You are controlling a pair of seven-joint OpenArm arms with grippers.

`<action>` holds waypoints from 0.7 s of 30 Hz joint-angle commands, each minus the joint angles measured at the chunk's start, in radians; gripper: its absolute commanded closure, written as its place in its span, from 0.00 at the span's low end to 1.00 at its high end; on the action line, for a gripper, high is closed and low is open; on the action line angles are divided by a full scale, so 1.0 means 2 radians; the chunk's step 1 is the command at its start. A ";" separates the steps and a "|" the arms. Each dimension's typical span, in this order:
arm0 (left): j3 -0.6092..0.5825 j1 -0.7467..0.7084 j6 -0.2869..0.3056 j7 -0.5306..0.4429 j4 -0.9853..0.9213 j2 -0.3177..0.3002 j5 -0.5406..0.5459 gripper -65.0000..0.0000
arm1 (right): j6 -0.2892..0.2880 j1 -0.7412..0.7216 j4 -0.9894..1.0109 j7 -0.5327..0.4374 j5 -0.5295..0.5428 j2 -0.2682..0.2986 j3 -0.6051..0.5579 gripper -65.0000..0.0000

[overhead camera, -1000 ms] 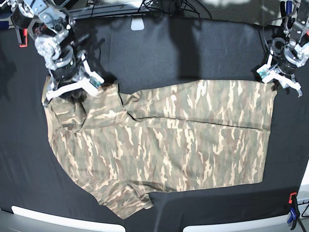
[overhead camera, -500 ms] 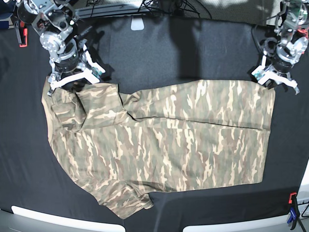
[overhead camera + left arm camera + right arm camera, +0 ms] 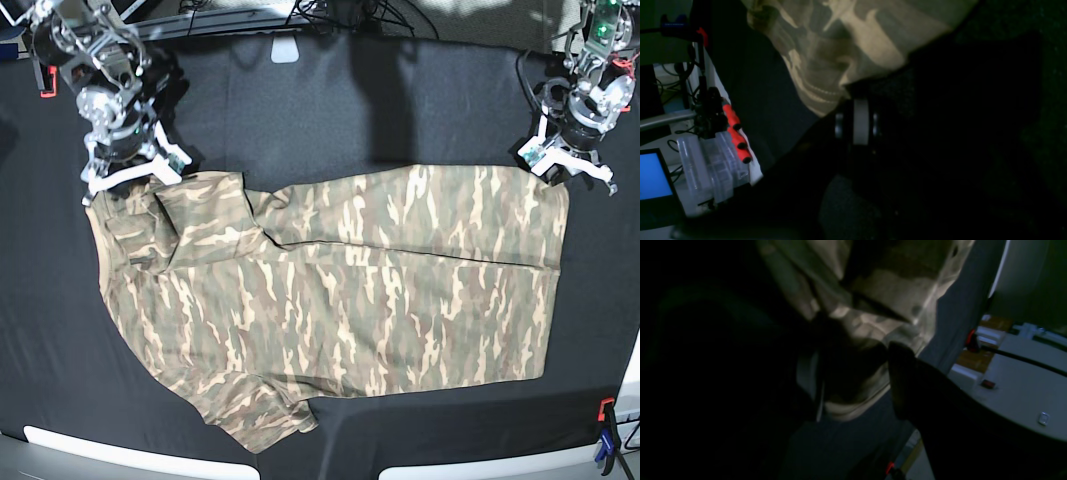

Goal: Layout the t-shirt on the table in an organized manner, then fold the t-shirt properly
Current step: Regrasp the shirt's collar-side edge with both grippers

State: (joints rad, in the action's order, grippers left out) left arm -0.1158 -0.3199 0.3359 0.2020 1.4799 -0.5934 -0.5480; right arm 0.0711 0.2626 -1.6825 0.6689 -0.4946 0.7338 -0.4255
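The camouflage t-shirt lies spread on the black table, hem to the right, neck end to the left. Its upper part is folded over along a crease. One sleeve sticks out at the bottom left. My right gripper stands open over the shirt's top-left corner; in the right wrist view the cloth bunches between its spread fingers. My left gripper is shut just above the shirt's top-right hem corner, which shows in the left wrist view beyond the dark finger pad.
A red clamp sits at the table's far left edge, and a red and blue clamp at the front right. A white tag lies at the back. Red-handled clamps and plastic boxes stand off the table's side.
The left gripper has moved slightly inward, the right one outward to the left. The shirt's top corners stay on the table and the cloth has barely shifted.
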 commanded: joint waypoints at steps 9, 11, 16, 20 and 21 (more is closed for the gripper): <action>-0.002 0.005 0.023 0.003 0.000 -0.003 0.007 1.00 | -0.047 -0.004 0.007 -0.011 0.019 0.008 0.003 0.54; -0.002 0.005 0.023 0.003 0.000 -0.003 0.007 1.00 | -0.047 -0.004 0.007 -0.011 0.019 0.008 0.003 0.54; -0.002 0.005 0.023 0.003 0.000 -0.003 0.007 1.00 | -0.070 -0.002 0.004 0.007 0.064 0.009 0.003 0.54; -0.002 0.005 0.023 0.003 0.000 -0.003 0.007 1.00 | -0.071 -0.001 -0.014 0.015 0.070 0.009 0.004 0.54; -0.002 0.005 0.023 0.003 0.000 -0.003 0.007 1.00 | -0.072 0.002 -0.020 0.015 0.072 0.010 0.004 0.54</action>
State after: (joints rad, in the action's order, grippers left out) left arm -0.1169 -0.3046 0.3428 0.2020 1.4788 -0.5930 -0.5468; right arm -0.0624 0.2668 -1.7100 0.7002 -0.3641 0.7383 -0.4232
